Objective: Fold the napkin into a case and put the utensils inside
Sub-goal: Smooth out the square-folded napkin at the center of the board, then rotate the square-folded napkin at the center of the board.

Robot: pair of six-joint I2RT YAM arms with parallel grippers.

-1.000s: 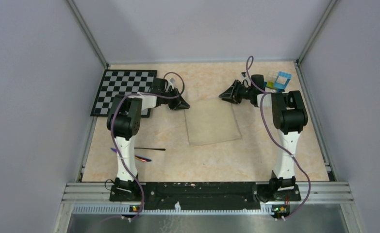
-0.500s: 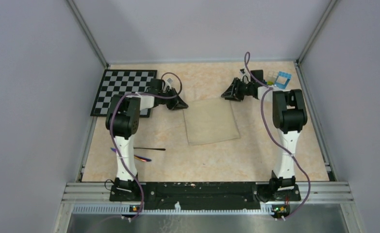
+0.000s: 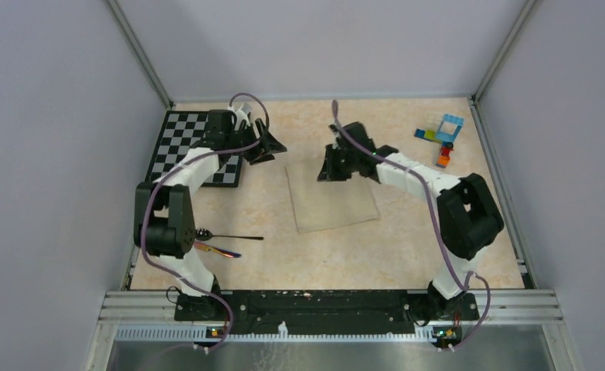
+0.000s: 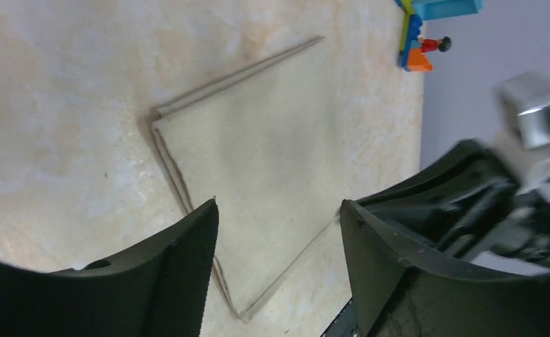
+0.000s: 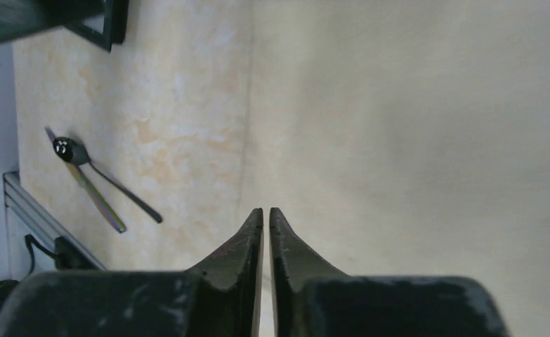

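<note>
The cream napkin (image 3: 332, 195) lies flat on the table as a folded, layered rectangle, also seen in the left wrist view as napkin (image 4: 258, 154). My left gripper (image 3: 272, 147) hangs open just beyond its far left corner, with nothing between the fingers (image 4: 180, 267). My right gripper (image 3: 328, 171) is shut and empty above the napkin's far left part, its tips (image 5: 266, 214) near the cloth's left edge. The utensils (image 3: 222, 241) lie on the table at the near left: a black spoon (image 5: 64, 147) and a rainbow-tinted piece (image 5: 100, 203). No case shape shows.
A black-and-white chequered board (image 3: 179, 143) lies at the far left, under the left arm. Coloured toy bricks (image 3: 442, 135) stand at the far right. Aluminium rails edge the table on both sides and along the front.
The left gripper opened and drew back from the napkin's far left corner. The right arm swung left from beside the bricks to over the napkin and shut. The napkin's far left corner shifted slightly left.
</note>
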